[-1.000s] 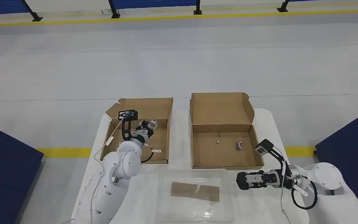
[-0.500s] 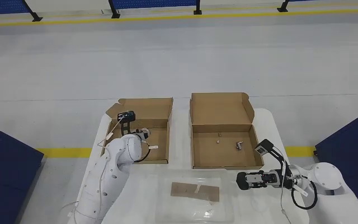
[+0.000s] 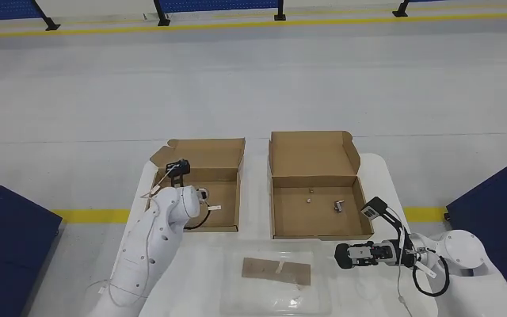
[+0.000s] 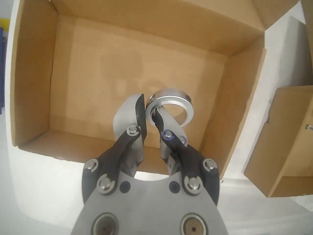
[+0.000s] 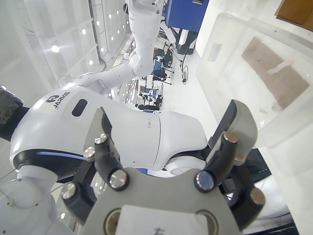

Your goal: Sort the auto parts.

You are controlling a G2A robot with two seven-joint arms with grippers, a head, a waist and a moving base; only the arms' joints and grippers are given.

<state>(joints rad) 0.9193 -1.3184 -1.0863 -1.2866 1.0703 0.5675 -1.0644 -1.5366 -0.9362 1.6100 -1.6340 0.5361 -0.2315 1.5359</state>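
My left fingers (image 4: 141, 110) are pinching the metal collar (image 4: 171, 97) by its wall, nearly closed, one inside the ring, one outside. It's hanging directly above the left cardboard box (image 4: 156, 15), so I'm judging the release goes straight down.

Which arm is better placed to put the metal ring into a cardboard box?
Left. Its fingers hold the metal ring above the open cardboard box. The right arm's fingers are open, hold nothing, and sit beside the clear bin.
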